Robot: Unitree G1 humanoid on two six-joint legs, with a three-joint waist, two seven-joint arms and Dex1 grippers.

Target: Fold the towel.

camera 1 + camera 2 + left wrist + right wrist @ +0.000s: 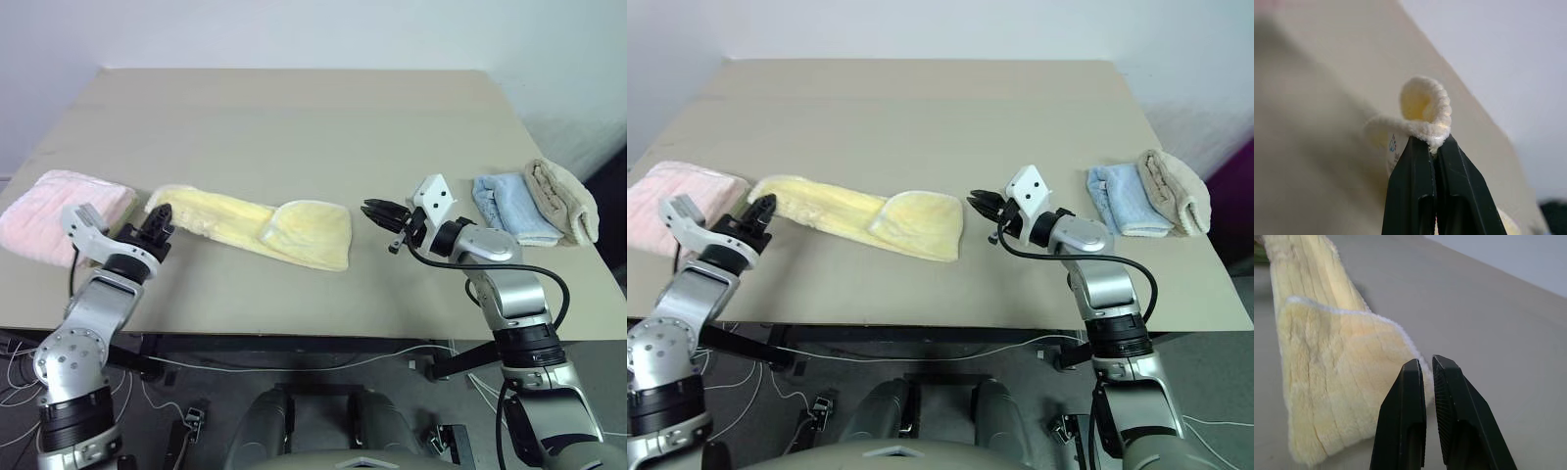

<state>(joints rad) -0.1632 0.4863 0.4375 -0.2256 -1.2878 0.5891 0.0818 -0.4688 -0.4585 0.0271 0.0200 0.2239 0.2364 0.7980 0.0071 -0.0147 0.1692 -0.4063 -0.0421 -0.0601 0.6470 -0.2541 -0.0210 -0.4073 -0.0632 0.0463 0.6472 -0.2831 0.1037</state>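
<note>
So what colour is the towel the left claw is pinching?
Pale yellow; the towel shows best in the right wrist view.

Left tool (1434,147) pinching towel (1425,105) hem

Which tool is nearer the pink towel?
Left. The left tool grips the yellow towel right beside the pink towel; the right tool is far across.

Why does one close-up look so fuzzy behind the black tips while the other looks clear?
In the left wrist view the towel edge pinched by the left gripper is sharp, but the table behind it is out of focus. In the right wrist view the right gripper and the towel's folded end are crisp. The head views are evenly lit, with soft shadows.
</note>
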